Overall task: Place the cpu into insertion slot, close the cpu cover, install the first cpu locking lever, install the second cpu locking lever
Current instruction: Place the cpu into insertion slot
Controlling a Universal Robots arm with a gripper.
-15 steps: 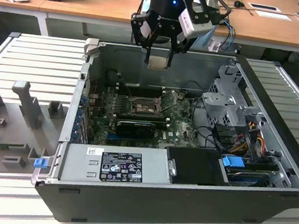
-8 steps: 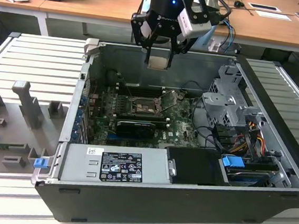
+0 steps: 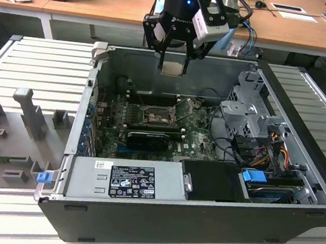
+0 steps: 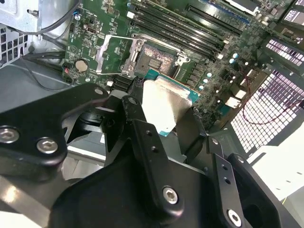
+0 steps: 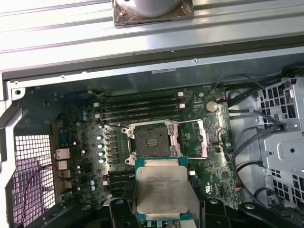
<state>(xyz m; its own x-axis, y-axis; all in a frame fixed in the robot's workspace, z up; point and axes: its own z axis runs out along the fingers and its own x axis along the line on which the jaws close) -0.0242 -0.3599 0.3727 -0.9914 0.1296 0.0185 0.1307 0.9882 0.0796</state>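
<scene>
A robotics laboratory or test workshop is indicated. An opened black metal computer tower case (image 3: 199,229) is laid on its side on a ribbed silver aluminium-profile bench (image 3: 29,69), and a black robot gripper (image 3: 173,68) is hung above it. Grey moulded part fixtures (image 3: 31,115) are set out on the bench at the exterior view's left. At the far side, long pale wooden desks (image 3: 105,7) strewn with white papers (image 3: 297,16) are seen.

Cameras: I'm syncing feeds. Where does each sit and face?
Exterior view: off the arm, looking down into the computer case; gripper holds chip.
First wrist view: on the arm, facing the socket; gripper shows.
Second wrist view: on the arm, facing socket; gripper links show.
Both wrist views share chip, socket.
</scene>
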